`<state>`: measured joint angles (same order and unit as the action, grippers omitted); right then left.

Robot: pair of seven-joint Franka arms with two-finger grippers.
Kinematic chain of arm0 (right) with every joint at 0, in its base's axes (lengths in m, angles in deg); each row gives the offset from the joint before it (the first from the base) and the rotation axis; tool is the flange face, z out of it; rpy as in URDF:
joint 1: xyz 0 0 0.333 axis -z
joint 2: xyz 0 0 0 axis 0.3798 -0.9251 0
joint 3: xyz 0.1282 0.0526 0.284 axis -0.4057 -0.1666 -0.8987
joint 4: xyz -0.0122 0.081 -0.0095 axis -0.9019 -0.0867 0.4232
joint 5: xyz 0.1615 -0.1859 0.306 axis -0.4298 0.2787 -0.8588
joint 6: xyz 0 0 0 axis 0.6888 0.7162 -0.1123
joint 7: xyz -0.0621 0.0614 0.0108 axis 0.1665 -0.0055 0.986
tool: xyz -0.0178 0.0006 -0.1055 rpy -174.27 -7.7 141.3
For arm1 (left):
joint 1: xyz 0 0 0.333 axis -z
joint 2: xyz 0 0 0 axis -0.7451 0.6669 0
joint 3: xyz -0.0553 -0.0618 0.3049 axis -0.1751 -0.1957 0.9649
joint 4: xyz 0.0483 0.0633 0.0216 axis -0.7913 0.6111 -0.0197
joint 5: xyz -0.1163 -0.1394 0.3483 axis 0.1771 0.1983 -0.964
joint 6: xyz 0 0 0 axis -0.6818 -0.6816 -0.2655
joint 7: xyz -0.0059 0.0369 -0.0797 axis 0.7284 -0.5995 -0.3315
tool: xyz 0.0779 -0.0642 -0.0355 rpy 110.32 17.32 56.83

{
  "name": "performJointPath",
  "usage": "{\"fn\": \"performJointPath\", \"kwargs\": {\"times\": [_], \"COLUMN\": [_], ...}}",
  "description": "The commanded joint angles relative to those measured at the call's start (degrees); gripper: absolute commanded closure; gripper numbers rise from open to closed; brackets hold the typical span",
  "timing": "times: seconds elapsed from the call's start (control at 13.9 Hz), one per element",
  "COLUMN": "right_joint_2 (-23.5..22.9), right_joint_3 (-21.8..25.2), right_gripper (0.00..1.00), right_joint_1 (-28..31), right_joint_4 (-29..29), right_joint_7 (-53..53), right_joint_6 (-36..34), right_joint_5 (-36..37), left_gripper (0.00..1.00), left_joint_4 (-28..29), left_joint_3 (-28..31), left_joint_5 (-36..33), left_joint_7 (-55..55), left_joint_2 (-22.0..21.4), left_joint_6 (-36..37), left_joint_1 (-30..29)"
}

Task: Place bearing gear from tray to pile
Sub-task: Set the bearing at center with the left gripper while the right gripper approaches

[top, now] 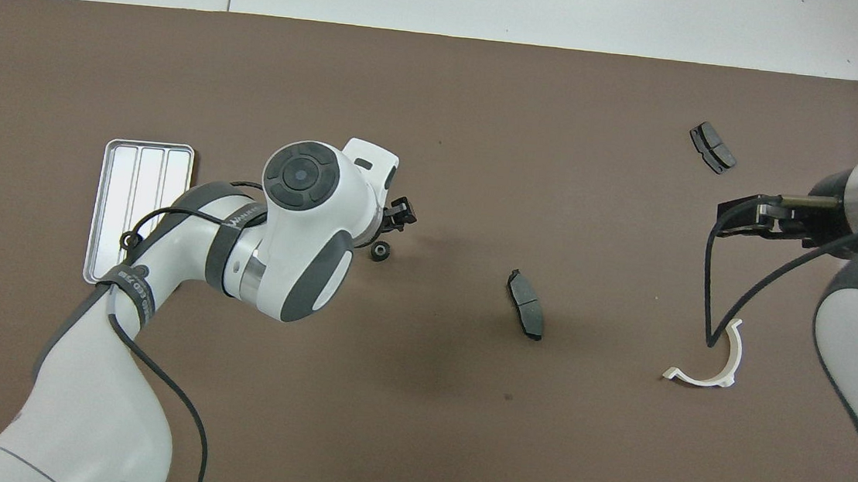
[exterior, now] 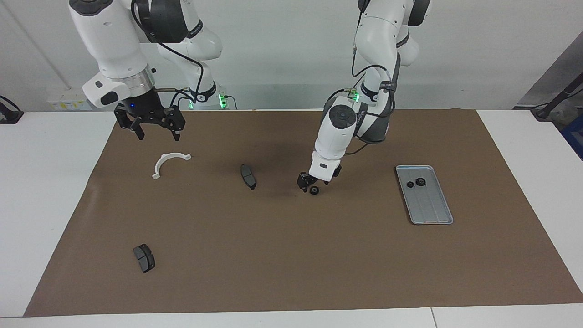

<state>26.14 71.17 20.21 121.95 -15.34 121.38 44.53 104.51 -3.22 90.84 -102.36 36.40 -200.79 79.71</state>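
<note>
Facing view: two white robot arms work over a brown mat point(exterior: 291, 255) on a white table. The left gripper point(exterior: 314, 184) is low over the middle of the mat, its fingers parted, with a small black bearing gear point(exterior: 314, 191) lying on the mat just beneath its tips. The gear looks released rather than gripped. A dark brake pad point(exterior: 248, 176) lies near it, toward the right arm's end of the table. A white half-ring bracket point(exterior: 169, 163) lies nearer the robots at that end, and a second brake pad point(exterior: 144, 258) sits well apart, farther from the robots.

The silver tray point(exterior: 430, 209) rests toward the left arm's end, with two small black gears point(exterior: 415, 183) on its part nearest the robots.

The right gripper point(exterior: 155, 129) waits, open and empty, above the mat near the bracket.

The step in hand appears to be the drop-off of one gear among the scattered parts. The next move likely calls for the left arm to lift clear, swing to the tray and close on one of the remaining gears.
</note>
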Motion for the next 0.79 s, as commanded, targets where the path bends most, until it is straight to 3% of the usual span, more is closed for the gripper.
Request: {"fn": "performJointPath", "kwargs": {"times": [0.0, 0.36, 0.72], "right_joint_2": [0.3, -4.7, -13.4], "right_joint_3": [-0.4, -0.4, -0.4], "right_gripper": [0.00, 0.00, 0.00], "right_joint_1": [-3.2, -11.8, -20.9], "right_joint_4": [2.4, 3.0, 1.3], "right_joint_7": [-4.7, -11.7, -22.6], "right_joint_6": [2.9, 9.7, 19.1], "right_joint_5": [-0.7, -0.6, 0.5], "left_gripper": [0.19, 0.30, 0.33], "left_joint_4": [-3.0, -2.3, 2.4], "left_joint_3": [-0.1, -0.1, 0.0], "left_joint_5": [0.1, 0.6, 0.1], "left_joint_7": [4.3, 24.8, 42.5], "left_joint_2": [-2.3, -5.5, -6.5], "left_joint_6": [7.0, 15.8, 14.8], "left_joint_1": [-6.3, -18.0, -25.6]}}
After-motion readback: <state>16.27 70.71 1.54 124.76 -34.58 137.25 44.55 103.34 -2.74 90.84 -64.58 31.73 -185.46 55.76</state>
